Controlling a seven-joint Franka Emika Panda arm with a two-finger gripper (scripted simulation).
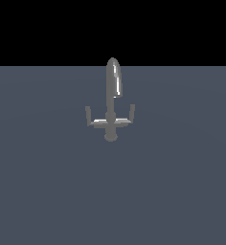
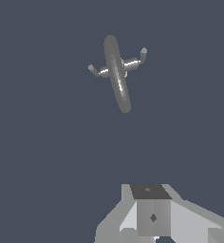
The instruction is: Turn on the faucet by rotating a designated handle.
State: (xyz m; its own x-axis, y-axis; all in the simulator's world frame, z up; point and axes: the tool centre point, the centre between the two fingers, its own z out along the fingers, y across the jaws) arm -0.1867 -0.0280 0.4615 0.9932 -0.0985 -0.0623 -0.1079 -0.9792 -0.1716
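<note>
Only the wrist view shows the pale grey gripper [image 2: 154, 235], its opening impossible to judge, well apart from the small grey metal faucet [image 2: 116, 71]; the exterior view shows that faucet [image 1: 111, 103] upright mid-floor; its two thin L-shaped handles point towards the exterior view's left and right.
</note>
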